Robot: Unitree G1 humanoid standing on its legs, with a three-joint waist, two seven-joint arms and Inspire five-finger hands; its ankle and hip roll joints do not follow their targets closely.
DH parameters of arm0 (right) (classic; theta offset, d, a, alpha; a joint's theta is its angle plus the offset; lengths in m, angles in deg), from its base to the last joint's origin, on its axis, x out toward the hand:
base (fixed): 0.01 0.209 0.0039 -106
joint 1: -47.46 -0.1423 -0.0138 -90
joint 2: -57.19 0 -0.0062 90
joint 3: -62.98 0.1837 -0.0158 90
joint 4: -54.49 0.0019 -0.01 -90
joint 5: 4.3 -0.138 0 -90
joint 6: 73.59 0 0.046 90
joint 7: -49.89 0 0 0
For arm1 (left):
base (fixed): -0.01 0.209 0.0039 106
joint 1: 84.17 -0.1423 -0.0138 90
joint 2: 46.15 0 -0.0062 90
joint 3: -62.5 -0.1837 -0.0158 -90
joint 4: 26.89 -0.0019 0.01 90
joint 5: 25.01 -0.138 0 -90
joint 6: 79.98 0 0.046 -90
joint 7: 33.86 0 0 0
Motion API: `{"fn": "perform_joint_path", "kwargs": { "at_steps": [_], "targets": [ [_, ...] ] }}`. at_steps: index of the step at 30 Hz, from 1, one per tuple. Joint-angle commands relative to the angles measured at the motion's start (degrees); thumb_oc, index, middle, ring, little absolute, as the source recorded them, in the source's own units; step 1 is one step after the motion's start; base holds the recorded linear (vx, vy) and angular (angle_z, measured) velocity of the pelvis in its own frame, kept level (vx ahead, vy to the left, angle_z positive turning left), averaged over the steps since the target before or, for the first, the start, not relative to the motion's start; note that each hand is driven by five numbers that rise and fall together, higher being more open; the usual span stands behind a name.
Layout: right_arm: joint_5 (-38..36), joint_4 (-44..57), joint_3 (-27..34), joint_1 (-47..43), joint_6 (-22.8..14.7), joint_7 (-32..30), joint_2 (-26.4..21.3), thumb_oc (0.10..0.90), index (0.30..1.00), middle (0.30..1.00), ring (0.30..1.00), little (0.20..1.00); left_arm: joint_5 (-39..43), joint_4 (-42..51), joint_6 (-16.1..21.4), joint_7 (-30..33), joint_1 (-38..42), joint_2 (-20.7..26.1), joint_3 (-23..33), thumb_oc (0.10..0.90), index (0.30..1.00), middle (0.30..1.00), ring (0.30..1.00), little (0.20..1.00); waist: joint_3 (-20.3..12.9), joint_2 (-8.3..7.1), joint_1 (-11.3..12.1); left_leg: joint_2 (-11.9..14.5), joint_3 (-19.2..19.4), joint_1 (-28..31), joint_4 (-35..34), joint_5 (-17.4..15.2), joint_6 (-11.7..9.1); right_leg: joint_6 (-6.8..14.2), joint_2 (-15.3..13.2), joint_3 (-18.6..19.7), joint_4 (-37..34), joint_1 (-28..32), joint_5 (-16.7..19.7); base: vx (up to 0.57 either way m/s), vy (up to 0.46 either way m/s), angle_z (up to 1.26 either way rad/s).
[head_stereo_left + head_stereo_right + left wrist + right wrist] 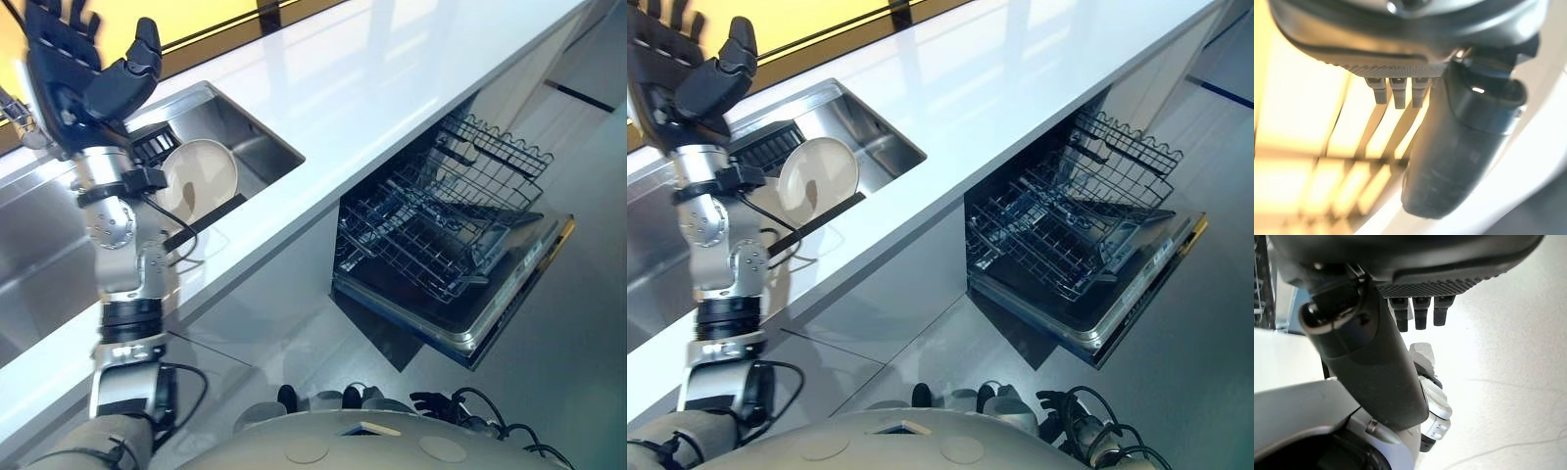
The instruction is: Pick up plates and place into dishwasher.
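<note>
A round cream plate point(201, 176) leans upright in the steel sink point(266, 132), propped against a black strip. My left hand point(80, 61) is raised above the sink's far left, open, its fingers spread and nothing in them; it hangs above the plate, apart from it. In its own wrist view the left hand point(1459, 147) shows straight fingers and thumb against a bright yellow background. My right hand point(1376, 372) hangs low over the pale floor, open and holding nothing. The dishwasher point(509, 304) stands open to the right, under the counter.
A black drainer point(152, 147) sits in the sink behind the plate. The white counter point(392, 78) runs between sink and dishwasher. The lower wire rack point(421, 245) is pulled out over the lowered door, and a second wire rack point(490, 157) sits behind it.
</note>
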Motion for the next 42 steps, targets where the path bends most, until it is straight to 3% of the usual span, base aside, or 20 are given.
{"fn": "perform_joint_path", "kwargs": {
  "at_steps": [1, 4, 10, 14, 17, 25, 32, 36, 42],
  "targets": [
    [-0.51, -0.16, 1.0, -2.04, -1.16, 1.23, -0.05, 0.8, 0.9, 0.9, 0.9, 0.9, -16.47, 0.18, -1.75, 3.94, 7.52, 10.13, -3.55, 0.8, 0.9, 0.9, 0.9, 0.9, -0.26, -0.24, 0.62, -3.22, -0.24, -5.93, 7.52, -4.32, 1.63, 0.13, 2.04, 0.77, 15.73, -3.93, -11.39, 0.17, 0.218, -0.01],
    [-0.75, 0.81, 1.5, -2.26, -0.41, 1.9, -1.0, 0.8, 0.9, 0.9, 0.9, 0.9, -23.01, -1.75, -4.54, 4.41, 8.16, 16.22, -5.26, 0.8, 0.9, 0.9, 0.9, 0.9, -0.28, 0.37, 0.6, -3.14, -0.31, -5.2, 6.63, -4.57, 2.06, 0.13, 1.36, -0.07, 16.14, -4.33, -11.84, 0.13, 0.197, -0.05],
    [0.15, 3.32, 2.97, -1.11, -0.24, 3.11, -1.5, 0.8, 0.9, 0.9, 0.9, 0.9, -27.15, -6.68, -10.25, -1.88, 10.48, 26.97, -9.52, 0.8, 0.9, 0.9, 0.9, 0.9, -0.33, 1.7, -0.97, -4.42, 0.65, -2.31, 6.06, -6.74, 4.2, 3.13, -1.24, 0.28, 19.82, -6.7, -10.41, 0.19, 0.239, -0.07],
    [1.29, 4.87, 2.14, 0.01, -1.1, 3.41, -1.19, 0.8, 0.9, 0.9, 0.9, 0.9, -24.73, -11.85, -11.07, -6.87, 12.81, 31.48, -12.98, 0.8, 0.9, 0.9, 0.9, 0.9, -0.13, 2.47, -1.68, -5.06, 2.32, -0.93, 3.12, -6.27, 5.55, 5.52, -2.52, 0.68, 22.07, -8.3, -7.53, 0.15, 0.177, -0.2],
    [0.64, 6.46, 1.41, 0.44, -0.49, 3.04, -1.22, 0.8, 0.9, 0.9, 0.9, 0.9, -23.77, -17.34, -8.92, -9.45, 16.1, 34.29, -16.96, 0.8, 0.9, 0.9, 0.9, 0.9, 0.27, 3.38, -2.28, -5.07, 3.12, -0.46, -0.2, -4.92, 6.12, 6.47, -2.87, 1.15, 23.02, -9.92, -5.94, 0.09, 0.133, -0.35],
    [-1.03, 6.85, 1.88, -0.2, 1.51, 2.38, -2.87, 0.8, 0.9, 0.9, 0.9, 0.9, -22.12, -27.6, -6.41, -10.64, 21.78, 36.84, -22.8, 0.8, 0.9, 0.9, 0.9, 0.9, 1.01, 3.86, -2.99, -5.14, 4.41, -0.77, -0.48, -4.77, 6.69, 6.85, -2.84, 2.6, 21.77, -10.85, -5.31, 0.04, 0.063, -0.09],
    [-1.27, 7.34, 2.65, -0.51, 2.97, 2.72, -3.99, 0.8, 0.9, 0.9, 0.9, 0.9, -26.06, -32.46, -6.6, -17.71, 25.97, 38.01, -28.52, 0.8, 0.9, 0.9, 0.9, 0.9, 2.06, 3.82, -3.98, -5.11, 5.58, -0.67, -0.15, -5.05, 7.27, 7.23, -2.79, 4.05, 23.66, -12.3, -4.22, 0.04, 0.042, -0.05],
    [-1.23, 7.13, 2.85, -0.71, 3.09, 2.85, -4.25, 0.8, 0.9, 0.9, 0.9, 0.9, -21.57, -33.43, -7.1, -19.81, 28.91, 37.88, -30.96, 0.8, 0.9, 0.9, 0.9, 0.9, 2.81, 4.08, -4.32, -5.1, 6.27, -0.83, -0.13, -4.97, 7.44, 7.34, -2.89, 4.13, 24.25, -13.08, -4.03, 0.03, 0.042, -0.14],
    [-1.12, 7.57, 2.89, -0.58, 2.79, 3.03, -4.42, 0.8, 0.9, 0.9, 0.9, 0.9, -12.67, -33.95, -7.09, -28.51, 30.13, 35.64, -31.82, 0.8, 0.9, 0.9, 0.9, 0.9, 3.79, 4.14, -4.75, -4.98, 7.22, -1.39, 0.01, -4.77, 7.37, 7.43, -2.9, 4.62, 23.89, -13.66, -4.24, 0.02, 0.031, -0.06]
  ]
}}
